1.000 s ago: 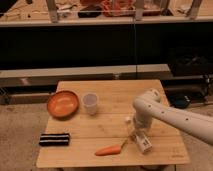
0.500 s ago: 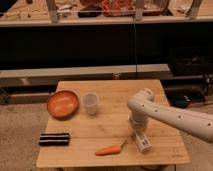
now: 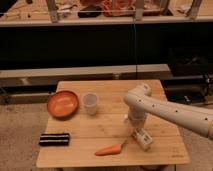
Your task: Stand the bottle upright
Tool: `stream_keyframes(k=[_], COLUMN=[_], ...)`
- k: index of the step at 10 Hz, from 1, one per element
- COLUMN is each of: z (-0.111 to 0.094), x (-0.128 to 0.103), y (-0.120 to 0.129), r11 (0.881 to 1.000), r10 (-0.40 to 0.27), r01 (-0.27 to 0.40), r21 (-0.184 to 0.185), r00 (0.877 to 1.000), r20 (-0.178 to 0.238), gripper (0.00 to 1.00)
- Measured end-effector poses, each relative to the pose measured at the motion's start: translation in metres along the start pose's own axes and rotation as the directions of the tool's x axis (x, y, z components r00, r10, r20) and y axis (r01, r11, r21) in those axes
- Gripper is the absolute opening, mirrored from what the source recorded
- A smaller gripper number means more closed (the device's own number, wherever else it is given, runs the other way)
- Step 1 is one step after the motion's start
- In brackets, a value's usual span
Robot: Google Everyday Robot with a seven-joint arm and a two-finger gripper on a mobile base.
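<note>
Hovering at the lying small clear white-capped plastic bottle (image 3: 143,139), tool (image 3: 136,128) (grip state indiscernible) is risking rolling it off light wooden counter (image 3: 167,147).

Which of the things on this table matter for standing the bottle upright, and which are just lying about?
Belongs to the job:
bottle, lying on its side
hand, close above the bottle

Just lying about:
orange bowl
translucent cup
carrot
black flat pack

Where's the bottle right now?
In the camera view, the bottle lies on its side at the front right of the table, just right of the carrot. The gripper is directly over its far end.
</note>
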Motion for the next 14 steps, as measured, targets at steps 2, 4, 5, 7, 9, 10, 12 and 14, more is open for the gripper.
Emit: stream_keyframes(k=[2, 4, 5, 7, 9, 10, 12, 14], z=[-0.002, 0.002, 0.003, 0.006, 0.01, 0.012, 0.014, 0.017], x=[-0.002, -0.004, -0.004, -0.007, -0.009, -0.009, -0.008, -0.009], y=[0.004, 0.006, 0.008, 0.012, 0.015, 0.015, 0.015, 0.015], r11=[1.0, 1.0, 1.0, 1.0, 1.0, 1.0, 1.0, 0.999], r10=[-0.018, -0.026, -0.029, -0.024, -0.016, -0.013, -0.009, -0.002], r01=[0.018, 0.026, 0.029, 0.024, 0.016, 0.013, 0.01, 0.002], r21=[0.0, -0.002, -0.005, -0.01, -0.018, -0.022, -0.029, -0.032], r00=[1.0, 1.0, 1.0, 1.0, 1.0, 1.0, 1.0, 1.0], r20=[0.0, 0.007, 0.008, 0.008, 0.008, 0.008, 0.006, 0.006], gripper=[0.36, 0.37, 0.37, 0.37, 0.41, 0.42, 0.42, 0.42])
